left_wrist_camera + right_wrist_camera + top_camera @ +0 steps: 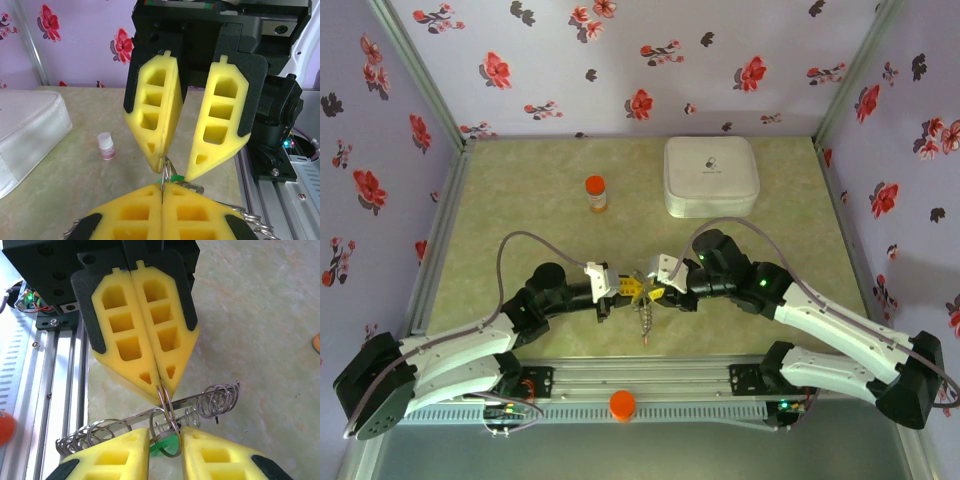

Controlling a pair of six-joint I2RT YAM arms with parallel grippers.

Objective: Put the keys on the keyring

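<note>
Pinching one loop of the keyring point(216, 399), the left gripper point(160, 389) is clamped tight. The right gripper point(165, 434) stands partly spread, a metal loop of the keyring point(161, 447) between its fingers point(215, 457); contact unclear. Keyring coil hangs well above the table point(260, 315).

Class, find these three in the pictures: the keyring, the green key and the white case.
keyring point(214, 401): right wrist view, on its right-hand wire coils.
green key point(162, 446): right wrist view, on its plastic head.
white case point(711, 176): top view, middle of its lid.
</note>
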